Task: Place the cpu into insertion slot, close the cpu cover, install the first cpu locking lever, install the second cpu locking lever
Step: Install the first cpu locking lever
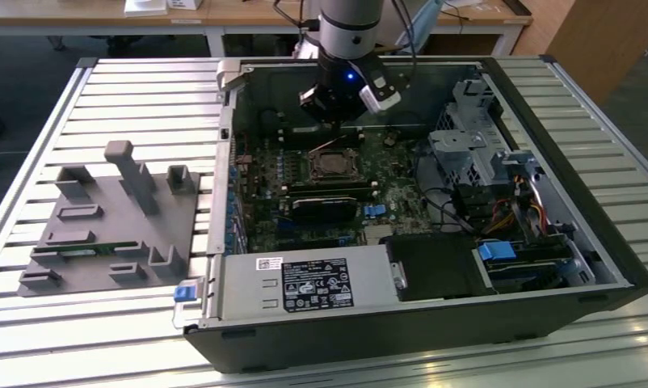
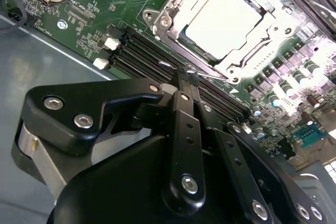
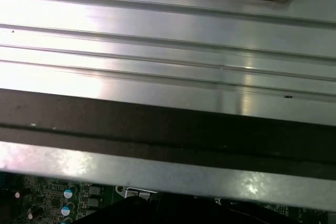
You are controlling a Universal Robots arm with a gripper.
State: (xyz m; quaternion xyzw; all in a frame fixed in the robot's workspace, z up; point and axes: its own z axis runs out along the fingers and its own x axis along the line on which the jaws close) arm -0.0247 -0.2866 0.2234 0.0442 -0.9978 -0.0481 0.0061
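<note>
Gripper [image 2: 181, 80] above the motherboard [image 1: 302, 194] in the open case [image 1: 582, 234]; fingertips cut off behind the linkage in the second wrist view, opening impossible to tell, nothing seen held. Cpu [image 2: 223, 22] seated in the socket, cover [image 2: 168, 1] lying closed around it. Socket [image 1: 332, 166] small in the exterior view; levers hard to make out.

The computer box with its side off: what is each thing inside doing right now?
computer case: side panel off, lying open on the table.
cpu: sitting flat in its socket.
cpu cover: down around the cpu, framing it.
pincer: above the board beside the socket, holding nothing.
grey fixture: sitting on the table on the exterior view's left.
</note>
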